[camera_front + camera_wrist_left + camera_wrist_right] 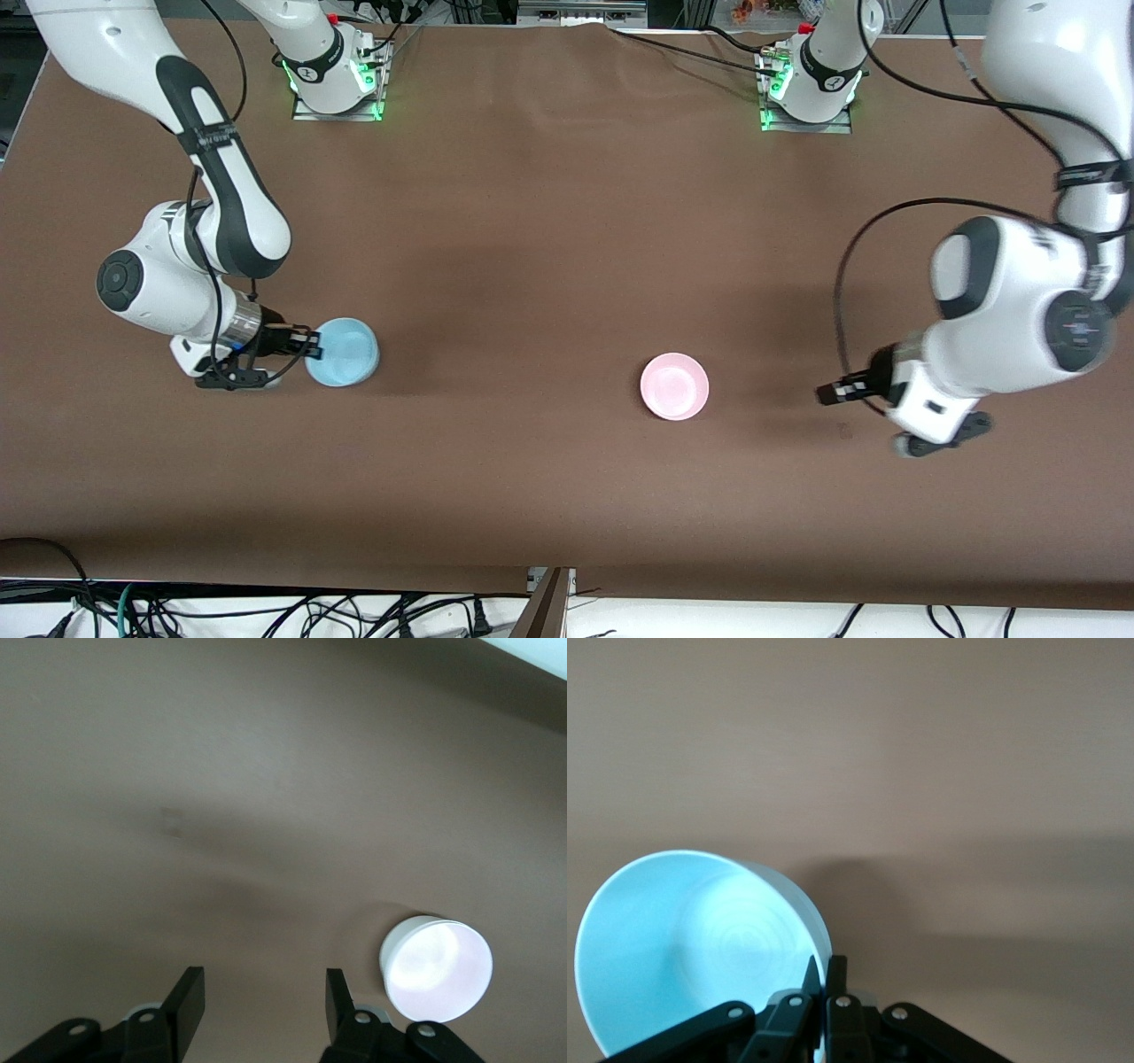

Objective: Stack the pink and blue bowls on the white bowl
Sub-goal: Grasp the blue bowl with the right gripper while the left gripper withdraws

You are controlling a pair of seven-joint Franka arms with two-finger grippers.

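Brown table [549, 230], no legible writing

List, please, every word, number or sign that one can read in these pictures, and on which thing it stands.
No text can be read.
The blue bowl and the pink bowl are plain.
The brown table bears no writing.
Small dark marks on the arms' bands near the bases are too small to read.
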